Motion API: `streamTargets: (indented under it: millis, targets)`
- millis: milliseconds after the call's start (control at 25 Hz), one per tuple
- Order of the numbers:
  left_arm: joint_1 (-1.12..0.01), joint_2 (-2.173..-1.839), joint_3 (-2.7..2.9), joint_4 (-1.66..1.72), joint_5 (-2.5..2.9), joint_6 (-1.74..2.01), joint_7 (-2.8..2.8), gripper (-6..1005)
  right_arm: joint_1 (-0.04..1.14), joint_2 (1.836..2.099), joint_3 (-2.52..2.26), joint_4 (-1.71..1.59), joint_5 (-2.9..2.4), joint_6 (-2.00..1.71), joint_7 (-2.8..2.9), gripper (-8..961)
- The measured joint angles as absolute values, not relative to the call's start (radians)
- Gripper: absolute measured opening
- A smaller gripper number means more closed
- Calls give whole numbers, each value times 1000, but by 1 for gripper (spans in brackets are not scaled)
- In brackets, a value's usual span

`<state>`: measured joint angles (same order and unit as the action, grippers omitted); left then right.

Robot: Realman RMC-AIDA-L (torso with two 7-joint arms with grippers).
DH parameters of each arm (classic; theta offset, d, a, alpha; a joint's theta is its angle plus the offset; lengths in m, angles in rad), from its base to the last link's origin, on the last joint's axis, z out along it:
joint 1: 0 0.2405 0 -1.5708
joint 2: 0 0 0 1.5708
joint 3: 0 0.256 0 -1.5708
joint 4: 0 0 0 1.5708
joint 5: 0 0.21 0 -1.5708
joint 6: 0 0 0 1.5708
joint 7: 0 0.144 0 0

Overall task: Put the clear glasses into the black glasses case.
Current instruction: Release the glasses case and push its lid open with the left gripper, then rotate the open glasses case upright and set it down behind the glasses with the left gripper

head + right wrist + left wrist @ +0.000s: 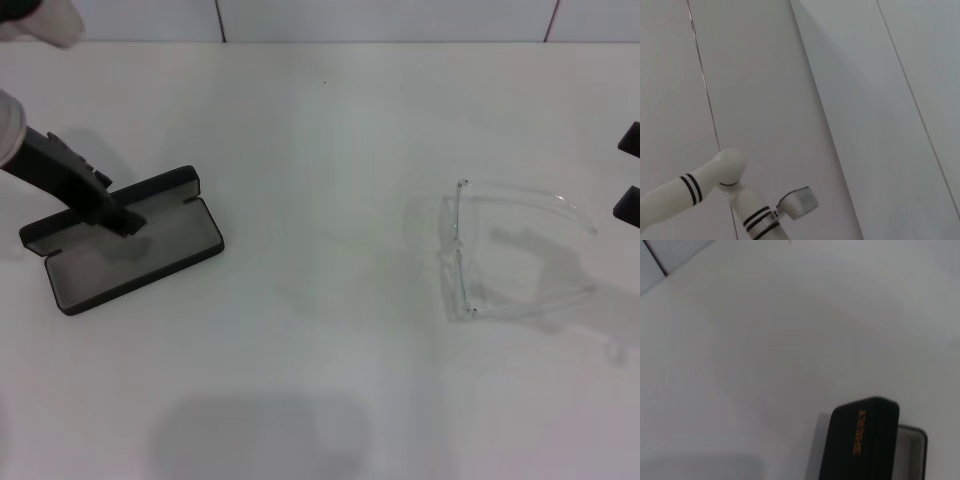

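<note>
Left gripper [125, 222]: fingertips at open black glasses case [150, 262], gap unreadable
Right gripper [628, 172]: fingers apart, holding nothing
Clear glasses [510, 250]: on table [330, 330]

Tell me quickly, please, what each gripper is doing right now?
Left gripper: at the open black glasses case, grip cannot be told.
Right gripper: at the table's right edge, empty, open.

Case [125, 250] lies open on table [320, 380], far left; left gripper [125, 218] over its hinge line; glasses [510, 255] well apart at right; right gripper [628, 175] at right edge, beside glasses.
</note>
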<state>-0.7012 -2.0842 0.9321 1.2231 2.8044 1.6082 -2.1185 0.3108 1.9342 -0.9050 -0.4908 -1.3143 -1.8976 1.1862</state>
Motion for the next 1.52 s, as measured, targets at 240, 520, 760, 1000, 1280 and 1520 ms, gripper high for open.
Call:
streamTargets:
  millis: [240,520,760,1000,1280,1520]
  targets:
    - [-688,-2086,1007,1220,2832,1576,-2152,699,308,1935,-905,-491,-1315,-1898,1185,844]
    - [-684,-2083,1034,1220,2833,1551,-2180,692,299,1934,-905,-470,-1314,-1898,1183,841]
    - [-682,-2083,1039,1228,2834,1549,-2175,534,297,1927,-905,-441,-1310,-1900,1160,838]
    - [-676,-2085,1072,1231,2834,1549,-2178,323,289,1927,-897,-440,-1308,-1902,1157,836]
    - [-614,-2092,1196,1353,2781,1549,-2198,207,269,1935,-839,-438,-1305,-1905,1142,833]
    - [-490,-2092,1431,1593,2707,1504,-2211,213,256,1936,-717,-375,-1305,-1933,1100,830]
